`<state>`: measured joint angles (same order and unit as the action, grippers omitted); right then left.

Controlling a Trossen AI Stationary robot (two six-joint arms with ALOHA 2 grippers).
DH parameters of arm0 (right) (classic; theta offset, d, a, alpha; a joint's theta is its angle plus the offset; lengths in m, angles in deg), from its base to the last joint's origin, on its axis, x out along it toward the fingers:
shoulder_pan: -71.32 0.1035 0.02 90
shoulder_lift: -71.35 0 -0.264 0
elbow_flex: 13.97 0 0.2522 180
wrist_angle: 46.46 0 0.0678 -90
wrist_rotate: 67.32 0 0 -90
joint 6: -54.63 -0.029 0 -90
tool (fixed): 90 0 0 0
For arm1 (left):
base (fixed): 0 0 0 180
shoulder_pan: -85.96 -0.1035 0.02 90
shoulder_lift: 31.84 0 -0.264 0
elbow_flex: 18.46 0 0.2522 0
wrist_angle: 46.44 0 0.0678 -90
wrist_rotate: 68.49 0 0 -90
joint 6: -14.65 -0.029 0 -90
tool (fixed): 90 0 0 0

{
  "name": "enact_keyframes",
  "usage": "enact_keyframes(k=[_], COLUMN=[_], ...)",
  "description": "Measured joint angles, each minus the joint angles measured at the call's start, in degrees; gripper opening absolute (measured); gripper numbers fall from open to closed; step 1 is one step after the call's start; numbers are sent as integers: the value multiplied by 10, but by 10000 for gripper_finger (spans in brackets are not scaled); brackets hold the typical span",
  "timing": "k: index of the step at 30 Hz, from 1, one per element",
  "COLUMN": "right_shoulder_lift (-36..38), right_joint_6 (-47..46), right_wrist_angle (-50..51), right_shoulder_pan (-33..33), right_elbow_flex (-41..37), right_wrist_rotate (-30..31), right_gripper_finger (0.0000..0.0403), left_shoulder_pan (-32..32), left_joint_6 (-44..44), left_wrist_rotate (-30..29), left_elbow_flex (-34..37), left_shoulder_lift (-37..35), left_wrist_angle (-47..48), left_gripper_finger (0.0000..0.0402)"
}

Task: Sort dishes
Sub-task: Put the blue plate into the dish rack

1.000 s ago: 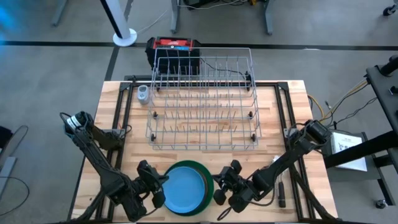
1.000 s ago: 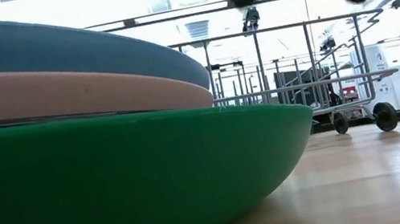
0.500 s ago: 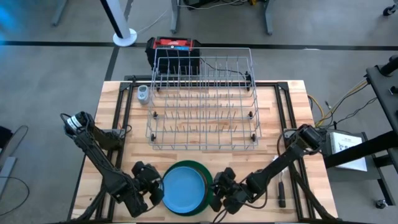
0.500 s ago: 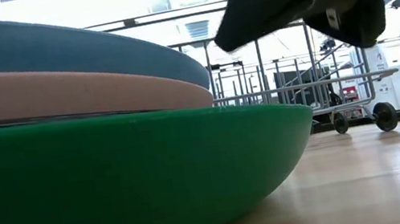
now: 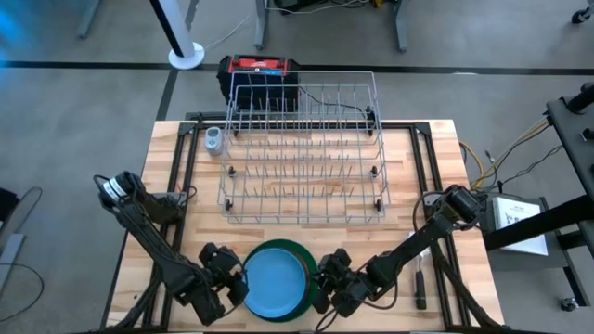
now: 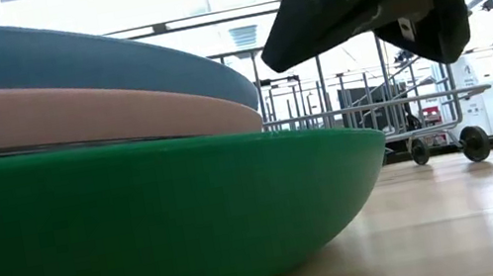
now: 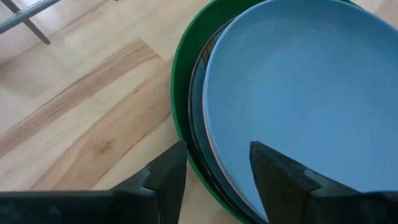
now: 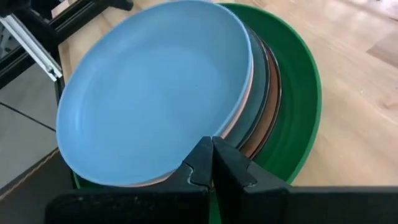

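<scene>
A stack of round plates sits at the table's near edge. The light blue plate [image 5: 274, 283] is on top, with the pale pink plate [image 6: 72, 112] under it. A dark teal plate and then a brown one [image 8: 272, 87] come below that, and the larger green plate [image 6: 142, 236] rests on the table. My left gripper [image 7: 217, 168] is open at the stack's left rim. One finger [image 7: 168, 174] stands outside the green rim and the other finger [image 7: 273, 177] over the blue plate, and I see no touch. My right gripper [image 8: 211, 152] is shut at the stack's right rim. My right gripper points slanting down from the table's right side, its shut fingertips [image 8: 202, 155] at the blue plate's right rim [image 8: 239, 118]. I cannot tell whether they touch the rim. In the low view the gripper [image 6: 354, 0] shows just above and beside that edge.
The grey wire rack [image 5: 302, 153] stands on small wheels across the table's far half. A black-handled brush [image 5: 419, 289] lies near the right edge, and a small grey object [image 5: 214, 141] sits at the far left. Bare wood lies between the rack and the stack.
My right gripper has come down and toward the stack's right rim, then held still, staying shut. My left gripper has sunk a little at the stack's left rim and tipped further downward. The plates have not moved.
</scene>
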<state>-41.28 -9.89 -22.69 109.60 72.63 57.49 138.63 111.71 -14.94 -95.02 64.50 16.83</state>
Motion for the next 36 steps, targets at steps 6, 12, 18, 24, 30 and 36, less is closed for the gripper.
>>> enact_keyframes(k=[6, 12, 18, 24, 30, 36], right_shoulder_lift=[0, 0, 0, -1, -3, -29], right_joint_6=[-8, -15, -15, -15, 6, 38], right_wrist_angle=[0, 1, 0, 0, -3, -33], right_shoulder_pan=[1, 0, 0, 1, 1, 1], right_elbow_flex=[0, -2, -3, -8, -11, -11], right_wrist_rotate=[-38, -38, -38, -38, -32, -32], right_gripper_finger=[0, 0, 0, 0, 0, 0], left_shoulder_pan=[0, 0, -1, -1, -1, -1], left_joint_6=[0, 2, 6, 5, 6, 8], left_wrist_rotate=[1, -10, -18, -18, -19, -16], left_elbow_flex=[0, 2, 3, 3, 3, 4], left_shoulder_lift=[1, 1, 1, 1, 8, 20], left_wrist_angle=[-3, -9, -10, -11, -14, -21], left_gripper_finger=[178, 178, 178, 178, 178, 178])
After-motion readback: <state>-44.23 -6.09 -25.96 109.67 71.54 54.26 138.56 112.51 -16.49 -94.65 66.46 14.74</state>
